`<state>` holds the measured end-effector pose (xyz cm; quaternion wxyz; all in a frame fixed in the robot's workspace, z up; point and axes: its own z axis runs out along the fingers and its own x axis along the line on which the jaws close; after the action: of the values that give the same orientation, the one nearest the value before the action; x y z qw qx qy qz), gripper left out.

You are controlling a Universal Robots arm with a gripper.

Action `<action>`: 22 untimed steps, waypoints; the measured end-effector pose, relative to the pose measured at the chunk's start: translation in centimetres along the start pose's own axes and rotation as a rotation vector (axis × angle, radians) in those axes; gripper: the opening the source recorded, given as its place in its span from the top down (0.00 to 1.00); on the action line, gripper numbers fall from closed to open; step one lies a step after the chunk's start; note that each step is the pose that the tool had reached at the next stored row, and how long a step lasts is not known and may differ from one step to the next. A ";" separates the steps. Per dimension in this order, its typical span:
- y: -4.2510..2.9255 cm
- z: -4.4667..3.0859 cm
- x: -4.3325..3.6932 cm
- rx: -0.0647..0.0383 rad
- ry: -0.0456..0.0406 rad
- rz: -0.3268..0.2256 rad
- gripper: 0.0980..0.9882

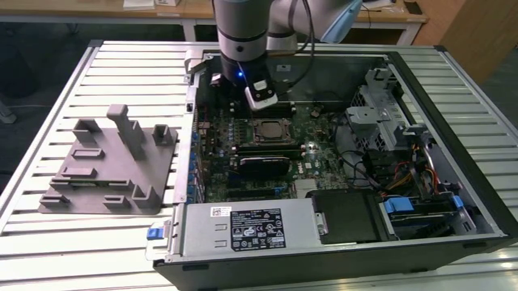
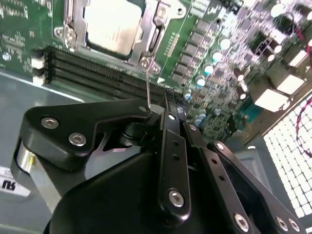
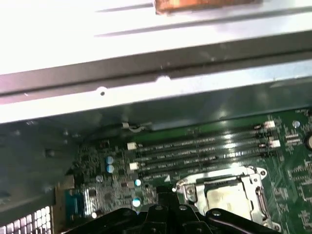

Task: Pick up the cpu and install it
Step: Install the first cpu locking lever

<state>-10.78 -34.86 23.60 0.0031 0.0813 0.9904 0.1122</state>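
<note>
Black metal linkage bars of my gripper (image 2: 168, 141) crowd the foreground in the second wrist view, bolted with silver screws, and their dark tips edge into the first wrist view too. My fingers are shut, with nothing between them. Just beyond my hand sits the small flat square cpu (image 2: 113, 25) with its silvery-grey metal top, lying inside the socket's metal frame (image 2: 155, 34) on the green motherboard (image 2: 229, 58). A thin upright metal lever (image 2: 147, 85) rises between that frame and my linkage. Long black memory slots (image 3: 200, 146) run beside the socket, between it and the grey metal case wall (image 3: 146, 73). From the exterior view, my white-tipped hand (image 1: 261, 97) hangs above the board inside the open computer case (image 1: 453, 200), near the socket, and the grey plastic fixture (image 1: 109, 163) rests well apart on the slatted metal table (image 1: 105, 254).
</note>
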 end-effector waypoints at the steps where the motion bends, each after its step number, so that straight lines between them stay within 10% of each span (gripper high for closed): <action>1: -0.02 0.00 0.08 -0.004 -0.0002 0.000 0.99; 6: -0.08 -0.02 0.37 -0.034 0.0016 0.000 0.99; 11: -0.01 0.00 -0.09 -0.036 0.0018 0.000 0.99; 22: 0.61 0.08 -3.91 -0.036 0.0020 0.000 0.99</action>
<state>-6.82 -34.89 23.61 0.0036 0.0811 0.9882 0.1298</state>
